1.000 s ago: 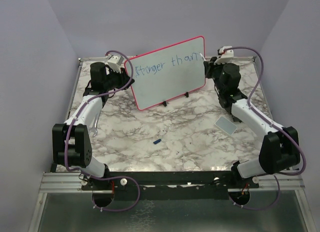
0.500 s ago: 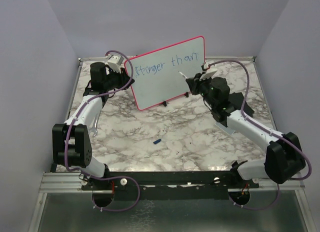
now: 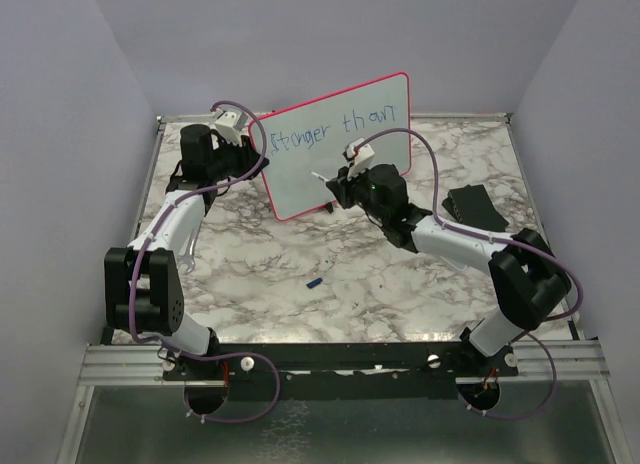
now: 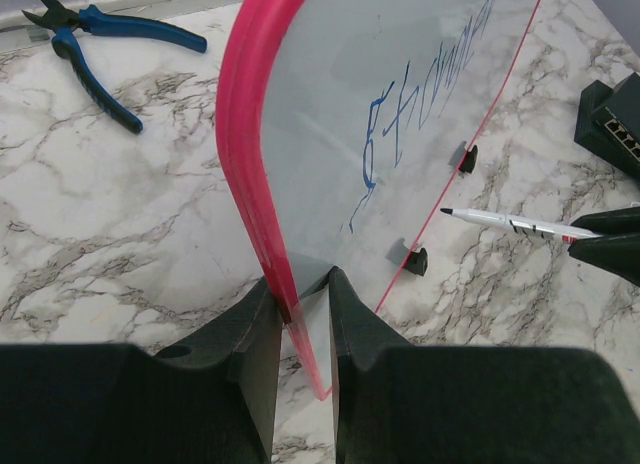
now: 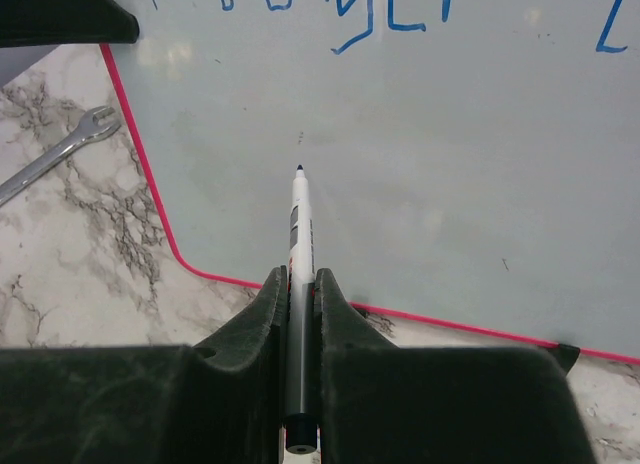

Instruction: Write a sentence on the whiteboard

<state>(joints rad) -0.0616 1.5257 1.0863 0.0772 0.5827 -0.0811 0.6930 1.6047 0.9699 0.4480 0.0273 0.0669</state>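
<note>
Closest to the arms, a small blue bit (image 3: pixel 314 282) lies alone on the marbled surface (image 3: pixel 250 274). It may be a pen cap, but it is too small to tell.

A little farther in, the right gripper (image 5: pixel 297 276) is closed tight on a white marker (image 5: pixel 298 219). Its dark tip points at the whiteboard (image 3: pixel 300 184). The tip sits low on the board, in the bare white part under the first word. I cannot tell if it touches.

The whiteboard stands tilted on its two little black feet, toward the back of the surface. The left gripper (image 4: pixel 300 289) pinches its pink left edge and holds it steady.

Near the top of the board is the sentence (image 3: pixel 335 129), in thin blue letters: "Stronger than". Only that one row shows, so I think the job now is to start the next row.

To do it well, bring the tip in gently until it just meets the board. A hard push could tip the board back. Start far to the left so the words fit. Leave a gap under the first row so the letters do not bump. The left gripper should hold firm while the pen moves.

I see no box, bowl or tray here. The loose things just lie on the surface: a dark block (image 3: pixel 470 204) off to the right, a metal wrench (image 5: pixel 55 154) beside the board's lower corner, and blue pliers (image 4: pixel 100 44) past its left edge.
</note>
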